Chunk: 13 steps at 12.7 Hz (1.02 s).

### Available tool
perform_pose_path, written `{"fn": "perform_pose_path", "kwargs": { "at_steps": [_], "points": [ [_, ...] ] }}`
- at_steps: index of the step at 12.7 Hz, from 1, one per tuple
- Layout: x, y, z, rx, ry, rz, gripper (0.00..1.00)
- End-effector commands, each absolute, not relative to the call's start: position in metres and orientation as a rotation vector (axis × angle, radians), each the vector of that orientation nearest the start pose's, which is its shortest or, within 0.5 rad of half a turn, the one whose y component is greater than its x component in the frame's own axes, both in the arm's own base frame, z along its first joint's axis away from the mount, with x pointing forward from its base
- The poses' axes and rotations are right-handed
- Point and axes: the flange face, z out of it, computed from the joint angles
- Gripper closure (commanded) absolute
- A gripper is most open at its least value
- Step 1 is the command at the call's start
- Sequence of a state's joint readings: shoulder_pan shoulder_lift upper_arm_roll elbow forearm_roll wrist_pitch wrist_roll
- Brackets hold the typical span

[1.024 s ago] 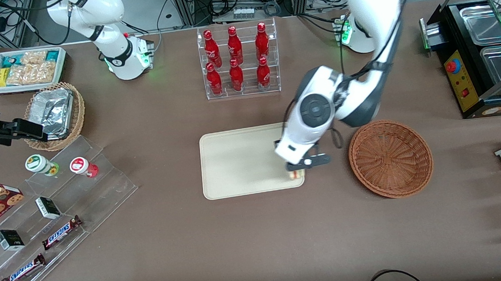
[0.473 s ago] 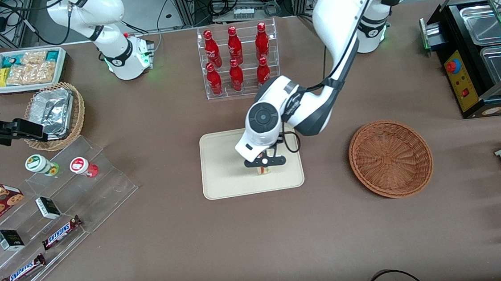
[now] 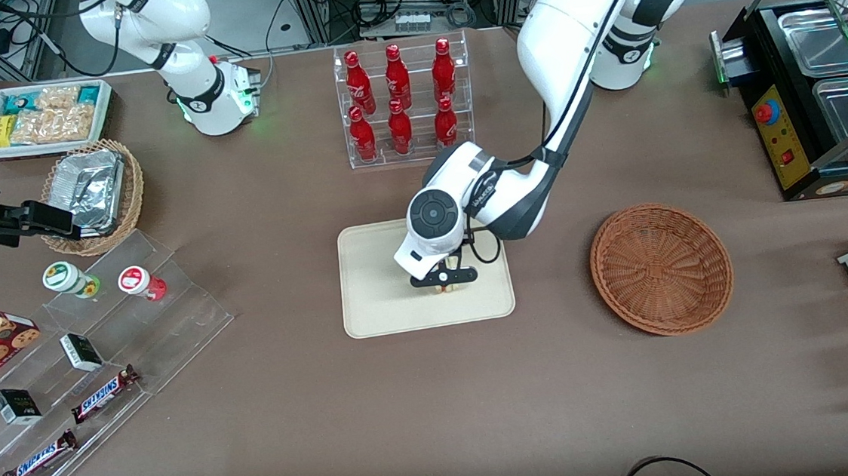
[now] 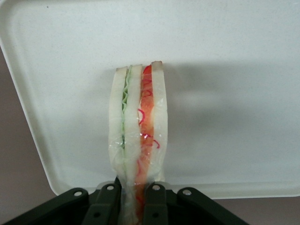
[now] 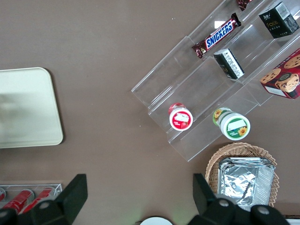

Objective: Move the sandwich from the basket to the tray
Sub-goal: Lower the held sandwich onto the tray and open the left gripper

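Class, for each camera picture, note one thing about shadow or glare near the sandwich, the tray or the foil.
Left wrist view: the end effector grips the sandwich, which casts a soft grey shadow on the tray. Front view: a shadow darkens the tray under the arm. Right wrist view: the foil container shows bright glare.

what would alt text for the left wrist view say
The gripper is shut on a wrapped sandwich, held edge-on above the cream tray. Its white bread, green and red filling layers face the camera.
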<state>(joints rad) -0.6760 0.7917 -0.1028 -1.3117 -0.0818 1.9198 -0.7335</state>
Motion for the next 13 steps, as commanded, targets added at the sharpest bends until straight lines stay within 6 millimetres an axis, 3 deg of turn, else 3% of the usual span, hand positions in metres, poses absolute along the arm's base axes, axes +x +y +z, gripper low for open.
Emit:
{"fn": "perform_pose_path", "kwargs": {
  "at_steps": [1, 4, 6, 13],
  "points": [
    [0.528, -0.508, 0.261, -3.106, -0.099, 0.353, 1.00],
    [0.532, -0.512, 0.260, -3.115, -0.145, 0.336, 1.00],
    [0.524, -0.527, 0.261, -3.123, -0.138, 0.258, 1.00],
    [0.516, -0.533, 0.256, -3.105, -0.153, 0.217, 1.00]
  ]
}}
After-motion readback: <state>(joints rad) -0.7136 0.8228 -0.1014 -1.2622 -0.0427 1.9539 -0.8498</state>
